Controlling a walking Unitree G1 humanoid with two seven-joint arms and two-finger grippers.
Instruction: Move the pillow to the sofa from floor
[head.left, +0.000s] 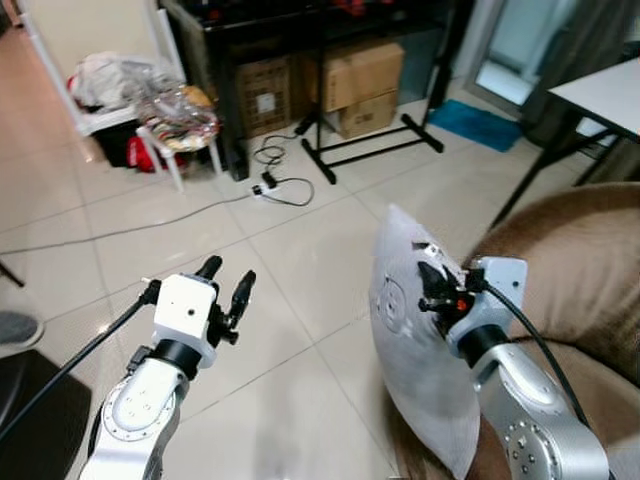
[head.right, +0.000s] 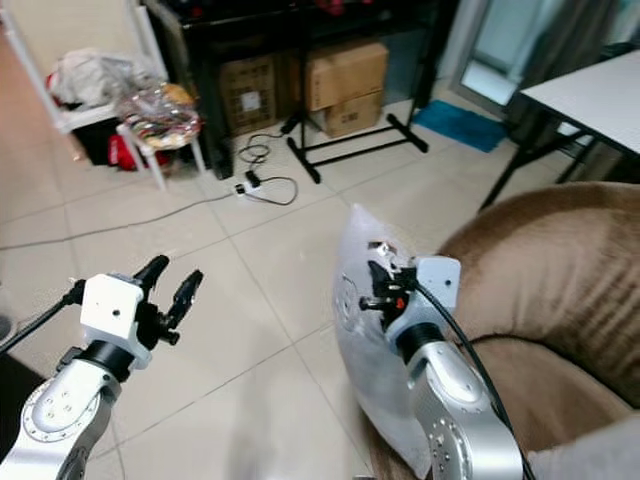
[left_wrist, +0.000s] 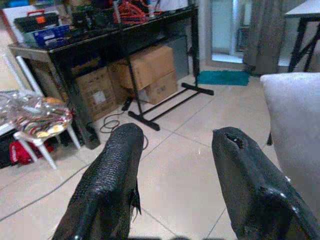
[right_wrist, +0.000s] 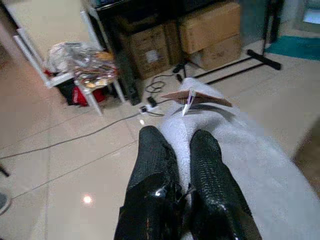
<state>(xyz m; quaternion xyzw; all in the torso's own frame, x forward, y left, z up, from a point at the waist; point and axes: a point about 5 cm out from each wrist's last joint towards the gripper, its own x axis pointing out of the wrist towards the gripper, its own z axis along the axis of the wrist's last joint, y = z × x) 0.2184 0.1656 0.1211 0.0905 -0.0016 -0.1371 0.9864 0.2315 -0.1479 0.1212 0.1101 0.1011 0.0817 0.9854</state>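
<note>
Right end effector (head.left: 432, 285) has its two black fingers pinched on the upper edge of the pillow (head.left: 415, 355), so the pillow hangs upright off the floor, right next to the brown sofa (head.left: 575, 270), not resting on the seat yet. Left end effector (head.left: 226, 283) is spread wide, holding nothing, hovering over the tiled floor (head.left: 300, 240). Honestly the grip looks thin, just a bit of fabric near the tag. If the arm swings fast toward the sofa, I'd guess the pillow could slip out or snag on the armrest.
</note>
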